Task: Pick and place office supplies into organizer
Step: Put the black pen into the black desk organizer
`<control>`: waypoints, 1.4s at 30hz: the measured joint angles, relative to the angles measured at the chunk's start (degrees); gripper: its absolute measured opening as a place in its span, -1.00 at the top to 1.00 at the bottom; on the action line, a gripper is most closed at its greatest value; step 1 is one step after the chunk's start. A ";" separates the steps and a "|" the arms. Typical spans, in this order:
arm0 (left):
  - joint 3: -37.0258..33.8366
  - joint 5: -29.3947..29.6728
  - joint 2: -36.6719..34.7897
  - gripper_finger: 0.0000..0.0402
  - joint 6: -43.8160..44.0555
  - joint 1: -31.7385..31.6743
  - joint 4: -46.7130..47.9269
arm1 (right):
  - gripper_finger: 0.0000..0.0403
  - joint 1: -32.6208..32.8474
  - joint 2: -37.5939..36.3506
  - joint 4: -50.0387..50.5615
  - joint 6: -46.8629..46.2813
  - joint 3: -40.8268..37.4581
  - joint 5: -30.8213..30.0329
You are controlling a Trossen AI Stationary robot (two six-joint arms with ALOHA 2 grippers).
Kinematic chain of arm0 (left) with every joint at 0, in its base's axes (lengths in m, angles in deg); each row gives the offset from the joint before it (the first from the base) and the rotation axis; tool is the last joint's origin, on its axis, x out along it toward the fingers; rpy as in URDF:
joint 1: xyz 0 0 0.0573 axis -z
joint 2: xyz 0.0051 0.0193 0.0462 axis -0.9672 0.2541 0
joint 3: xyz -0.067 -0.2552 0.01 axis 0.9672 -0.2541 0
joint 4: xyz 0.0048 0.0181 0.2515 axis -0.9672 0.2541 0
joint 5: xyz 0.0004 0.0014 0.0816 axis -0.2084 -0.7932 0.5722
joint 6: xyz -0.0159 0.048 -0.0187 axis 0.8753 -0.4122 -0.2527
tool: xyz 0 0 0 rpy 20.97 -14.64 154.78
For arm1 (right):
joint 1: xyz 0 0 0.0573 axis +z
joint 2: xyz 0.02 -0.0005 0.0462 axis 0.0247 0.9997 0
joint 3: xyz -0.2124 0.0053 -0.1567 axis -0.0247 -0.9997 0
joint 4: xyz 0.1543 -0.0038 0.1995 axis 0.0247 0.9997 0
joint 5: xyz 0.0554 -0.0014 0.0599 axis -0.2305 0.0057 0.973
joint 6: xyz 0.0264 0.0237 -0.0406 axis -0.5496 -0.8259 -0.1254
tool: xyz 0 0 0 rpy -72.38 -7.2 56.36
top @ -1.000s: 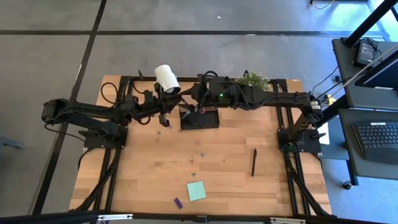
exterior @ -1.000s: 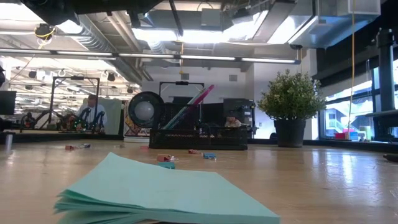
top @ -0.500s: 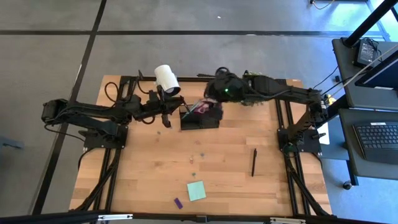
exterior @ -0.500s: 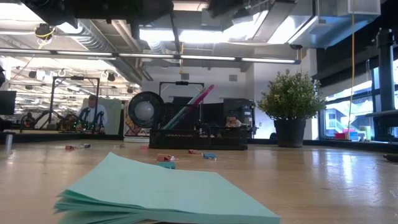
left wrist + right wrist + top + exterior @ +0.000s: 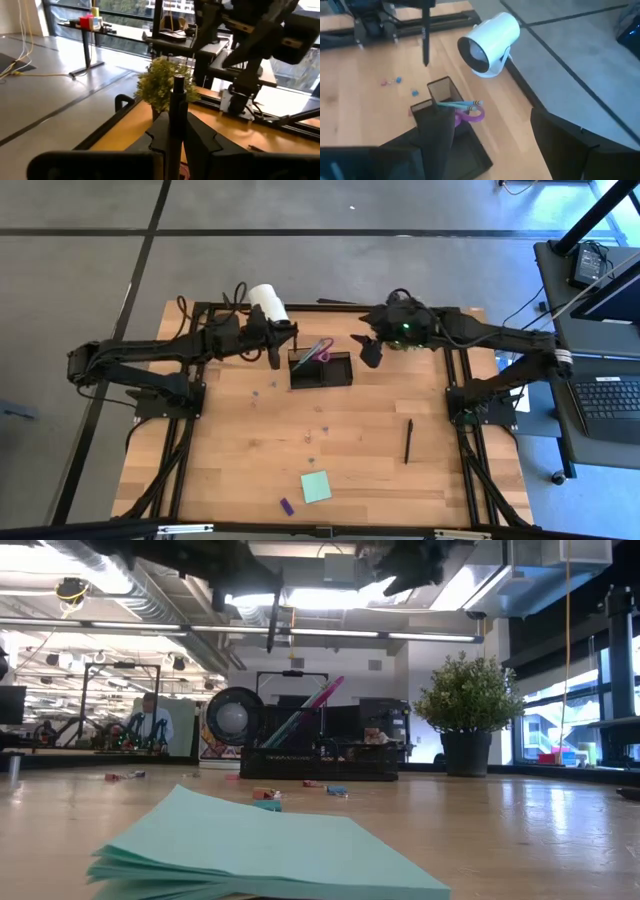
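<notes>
Even overhead light is falling on the wooden worktop (image 5: 330, 430) in the high view, and the arms are casting only soft, short shadows. In the low view, ceiling strip lights (image 5: 300, 595) are blowing out to white and the windows at the right are glaring, while the mint-green sticky pad (image 5: 270, 850) close to the lens is blurring out of focus. Daylight from the windows is washing out the left wrist view's background.

Black organizer (image 5: 321, 369) holding purple-handled scissors (image 5: 322, 352), mint sticky pad (image 5: 316, 487) near front
</notes>
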 joint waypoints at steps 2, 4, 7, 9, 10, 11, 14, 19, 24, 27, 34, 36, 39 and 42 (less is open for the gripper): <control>0.43 -2.01 0.57 0.84 0.00 -1.00 0.27 | -0.31 0.03 -2.45 -1.82 -2.02 -3.65 0.05; 1.02 -3.83 1.76 0.84 -0.02 -1.88 0.41 | -0.31 0.04 -4.40 -2.78 -4.01 -6.57 0.10; 1.83 -5.38 4.94 0.84 -0.04 -3.17 1.32 | -0.31 0.02 -6.55 -4.94 -5.93 -9.80 0.02; 2.64 -6.02 7.91 0.84 -0.50 -3.88 1.42 | -0.31 0.02 -7.37 -5.88 -6.81 -11.30 0.01; 2.97 -6.43 9.32 0.84 -0.92 -4.22 1.56 | -0.31 0.02 -7.59 -6.33 -6.84 -11.90 0.04; 3.42 -6.80 10.84 0.84 -1.34 -4.63 1.51 | -0.31 0.02 -7.76 -6.58 -6.83 -12.37 0.04; 4.32 -7.75 14.85 0.83 -1.54 -5.71 1.53 | -0.31 0.02 -7.89 -6.73 -6.99 -12.60 0.04; 4.73 -10.51 19.53 0.83 -1.55 -7.49 1.60 | -0.31 0.04 -7.89 -6.76 -7.00 -12.60 0.02; 4.75 -11.80 21.49 0.83 -2.14 -7.92 5.32 | -0.31 0.07 -7.89 -6.71 -7.01 -12.60 0.04; 4.75 -11.94 22.12 0.81 -2.19 -7.90 6.75 | -0.31 0.04 -7.89 -6.71 -6.97 -12.60 0.02; 4.76 -11.93 24.07 0.77 -3.62 -7.56 6.64 | -0.31 0.05 -7.89 -6.67 -6.90 -12.60 0.02; 4.77 -11.93 24.88 0.77 -4.39 -7.36 6.95 | -0.31 0.04 -7.89 -6.69 -6.89 -12.60 0.02; 4.77 -11.93 26.04 0.76 -4.70 -7.33 6.78 | -0.31 0.05 -7.89 -6.67 -6.87 -12.60 0.02; 4.77 -11.91 26.80 0.74 -4.57 -7.33 6.70 | -0.31 0.04 -7.89 -6.65 -6.86 -12.58 0.02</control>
